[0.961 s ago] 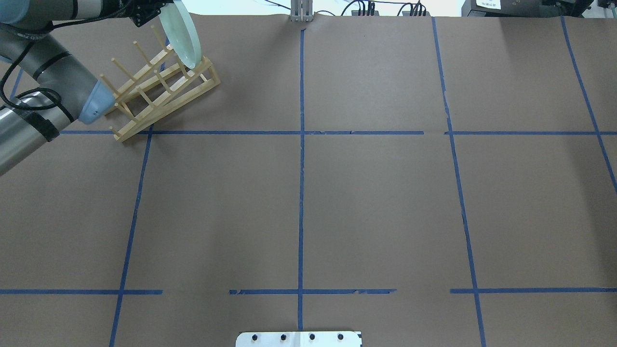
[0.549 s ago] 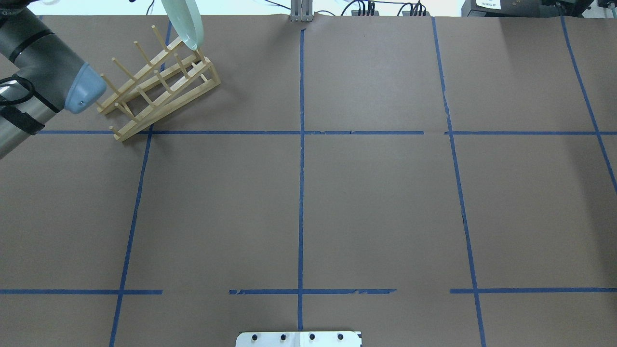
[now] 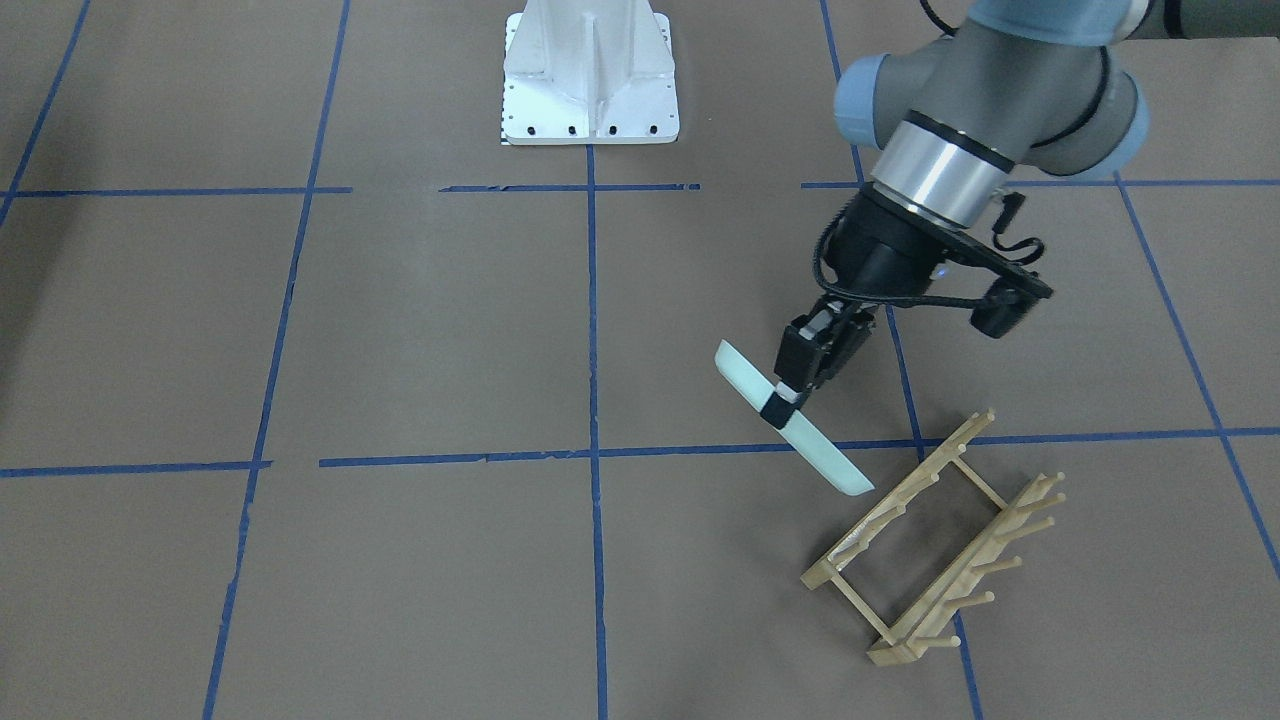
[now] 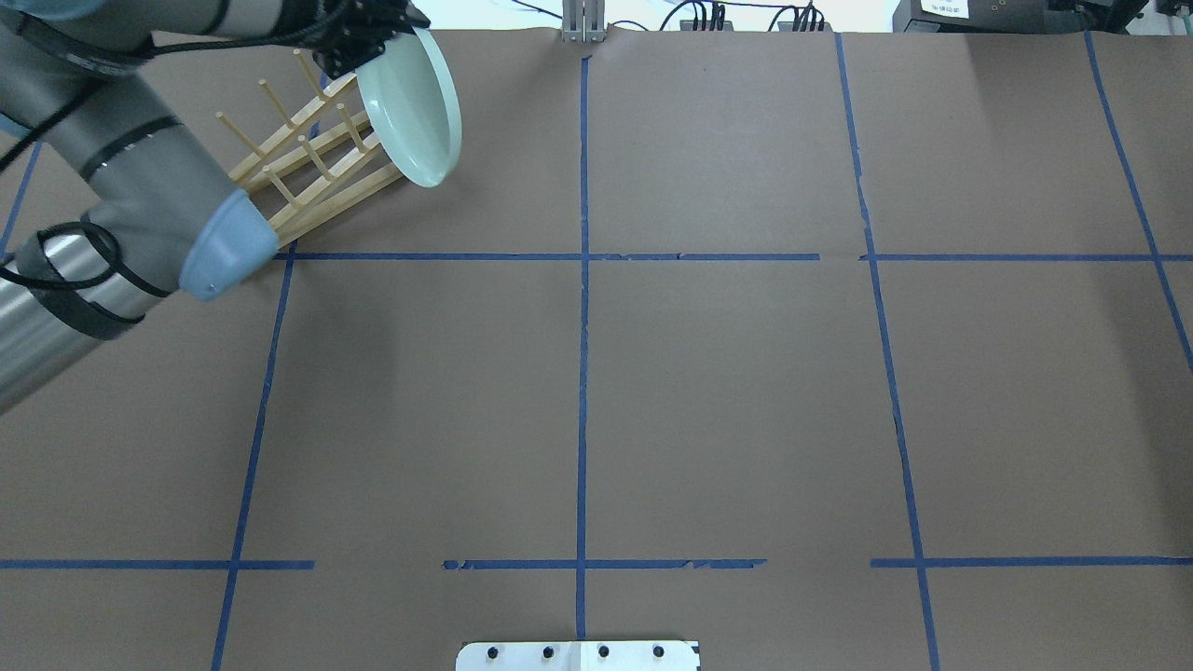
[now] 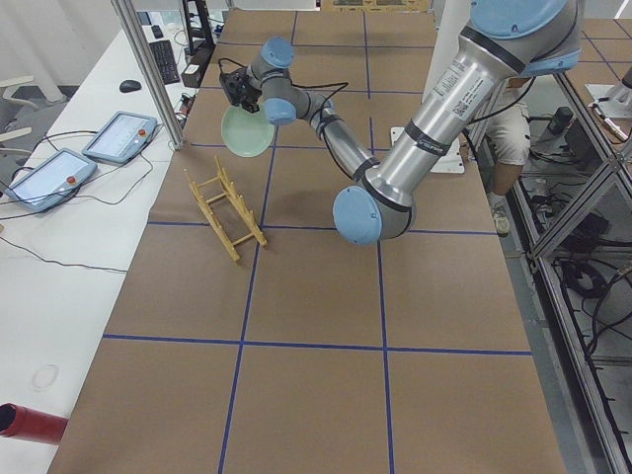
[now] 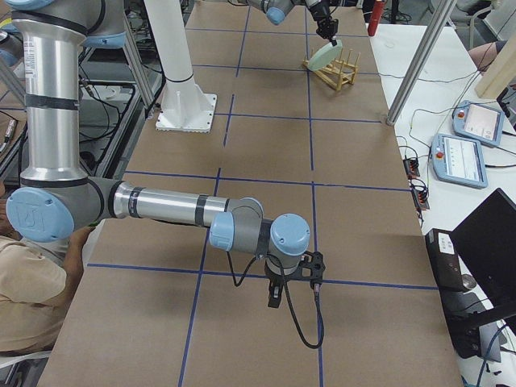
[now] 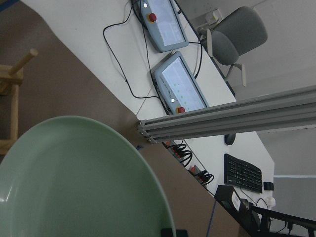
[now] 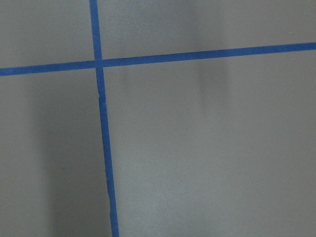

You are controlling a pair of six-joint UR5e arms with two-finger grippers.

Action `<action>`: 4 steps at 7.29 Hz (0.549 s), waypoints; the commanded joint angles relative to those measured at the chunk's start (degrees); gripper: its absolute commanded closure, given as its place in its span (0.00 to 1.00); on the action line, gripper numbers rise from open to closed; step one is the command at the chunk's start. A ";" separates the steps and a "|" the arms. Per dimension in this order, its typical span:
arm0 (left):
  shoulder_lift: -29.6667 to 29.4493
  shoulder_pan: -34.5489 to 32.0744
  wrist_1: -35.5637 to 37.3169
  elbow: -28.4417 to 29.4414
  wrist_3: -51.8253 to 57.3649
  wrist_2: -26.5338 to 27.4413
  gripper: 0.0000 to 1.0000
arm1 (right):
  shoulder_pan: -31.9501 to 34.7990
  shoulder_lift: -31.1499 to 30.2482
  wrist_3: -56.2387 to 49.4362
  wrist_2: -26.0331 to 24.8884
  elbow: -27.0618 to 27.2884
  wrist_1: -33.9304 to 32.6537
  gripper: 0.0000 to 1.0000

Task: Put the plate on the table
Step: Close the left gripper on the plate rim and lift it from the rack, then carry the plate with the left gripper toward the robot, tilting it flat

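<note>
Plate (image 4: 410,107) pinched at rim by left gripper (image 3: 785,400), fingers clamped on it. It hung tilted in air just beside rack (image 3: 900,497), off table (image 4: 727,391). Right gripper (image 6: 274,300) sat well apart from rack, fingers wide apart. Table was brown paper with blue tape grid; two tablets (image 7: 173,84) on white desk beyond rack. Plate was pale mint, glossy, round, shallow.

Robot lab: teach pendants (image 5: 120,136), taped table (image 4: 746,391)

wooden rack (image 3: 900,498), tablets (image 7: 180,85), perhaps a keyboard (image 7: 242,173)
</note>
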 commanded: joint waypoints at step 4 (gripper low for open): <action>-7.70 15.64 43.38 0.34 12.66 3.20 1.00 | 0.00 0.00 0.00 0.00 0.00 0.00 0.00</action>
